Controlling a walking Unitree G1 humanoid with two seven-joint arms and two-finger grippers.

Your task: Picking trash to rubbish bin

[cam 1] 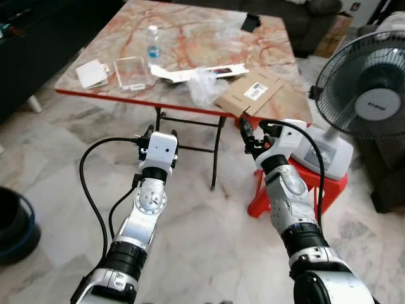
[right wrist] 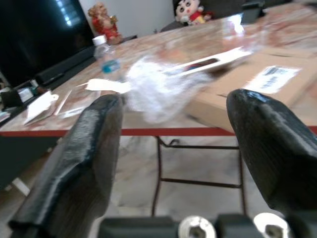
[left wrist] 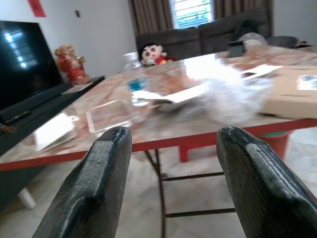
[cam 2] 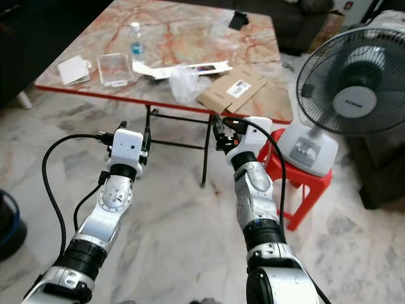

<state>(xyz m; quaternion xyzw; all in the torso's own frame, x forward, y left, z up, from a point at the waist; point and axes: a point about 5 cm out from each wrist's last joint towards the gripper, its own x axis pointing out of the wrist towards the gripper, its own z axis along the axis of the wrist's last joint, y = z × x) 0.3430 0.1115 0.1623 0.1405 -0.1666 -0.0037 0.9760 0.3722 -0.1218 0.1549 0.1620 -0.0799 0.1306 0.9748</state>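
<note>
– What's hard to see?
– The bin (cam 1: 16, 225) is cut off at the floor's left edge; its inside is dark.
– And the trash?
– A crumpled bag (cam 1: 204, 85) lies on the table (cam 1: 209, 31), touching the box (cam 1: 253, 94), blurred in both wrist views.
– The grippers?
– The left gripper (left wrist: 171, 183) and right gripper (right wrist: 173, 163) both gape wide, empty, short of the table.

Both my arms are raised in front of me, elbows bent, wrists pointing forward. My left gripper (cam 1: 155, 132) is out ahead on the left, fingers (left wrist: 94, 183) spread wide, holding nothing. My right gripper (cam 1: 252, 134) sits level with it on the right, fingers (right wrist: 270, 148) parted too, nothing between them.
</note>
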